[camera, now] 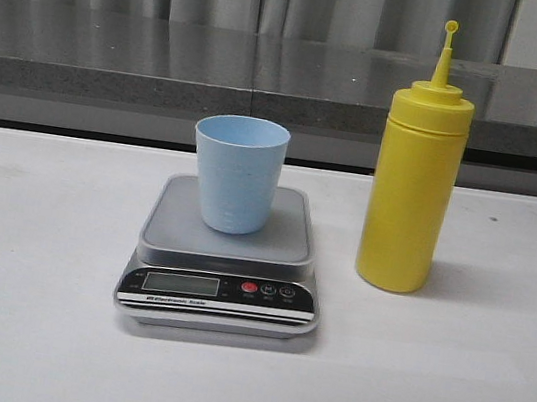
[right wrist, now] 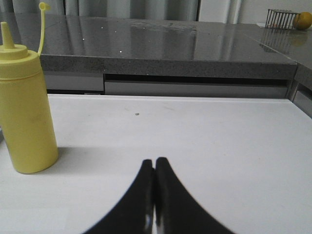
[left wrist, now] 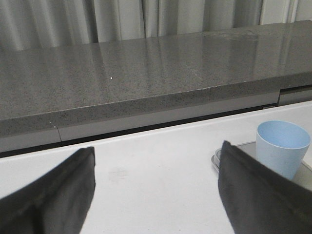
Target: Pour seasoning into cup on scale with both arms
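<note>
The pale blue cup [camera: 236,173] stands upright on the platform of the silver-grey scale [camera: 224,255] at the table's middle. The yellow seasoning bottle [camera: 413,182] stands upright to the right of the scale, its cap open on its tether. No arm shows in the front view. In the left wrist view my left gripper [left wrist: 156,156] is open and empty over bare table, with the cup [left wrist: 282,146] and scale edge [left wrist: 218,157] beyond one finger. In the right wrist view my right gripper [right wrist: 155,163] is shut and empty, apart from the bottle [right wrist: 27,107].
A grey stone counter [camera: 167,65] runs along the back of the white table [camera: 27,327], with curtains behind it. In the right wrist view a wire rack [right wrist: 280,18] and a yellow fruit [right wrist: 303,20] sit on the far counter.
</note>
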